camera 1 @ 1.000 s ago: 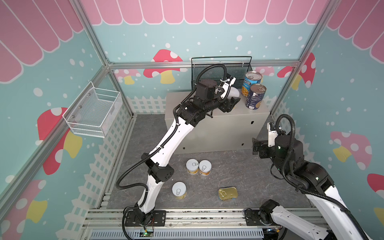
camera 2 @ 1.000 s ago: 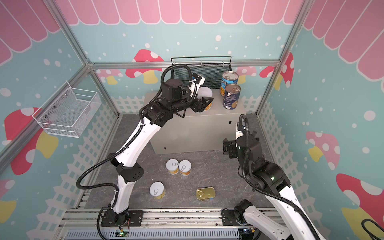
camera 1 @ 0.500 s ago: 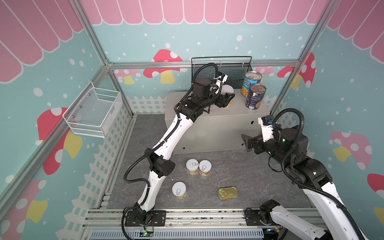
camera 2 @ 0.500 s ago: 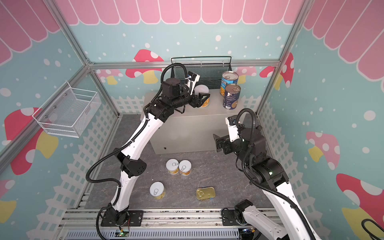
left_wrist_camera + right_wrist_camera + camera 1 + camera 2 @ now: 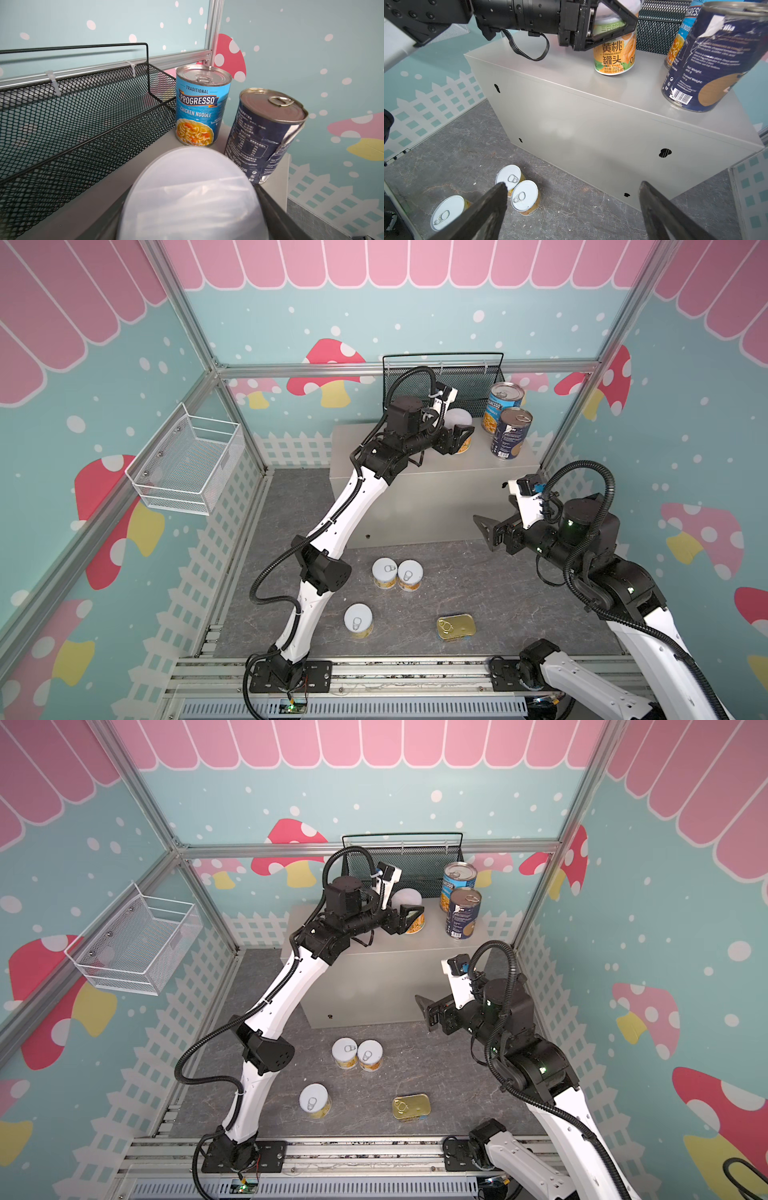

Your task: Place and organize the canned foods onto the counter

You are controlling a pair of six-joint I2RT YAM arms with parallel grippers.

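Observation:
A yellow-labelled can (image 5: 614, 56) with a white lid (image 5: 191, 197) stands upright on the beige counter (image 5: 436, 497), left of two blue cans. My left gripper (image 5: 459, 435) straddles this can with a finger on each side; whether the pads still press it does not show. The light blue Progresso can (image 5: 202, 108) and the dark blue can (image 5: 264, 133) stand at the counter's right end. On the floor are a pair of small yellow cans (image 5: 384, 572) (image 5: 410, 575), a single one (image 5: 358, 620) and the gold-topped flat tin (image 5: 456, 626). My right gripper (image 5: 484, 531) hangs open and empty before the counter's right front.
A black mesh basket (image 5: 442, 377) is fixed to the wall behind the counter, close to my left wrist. A white wire basket (image 5: 187, 464) hangs on the left wall. Aluminium rails (image 5: 374, 672) run along the front edge of the grey floor.
My left gripper has moved only a little, and the yellow can still stands on the counter. My right arm has risen and turned its open gripper leftward, in front of the counter.

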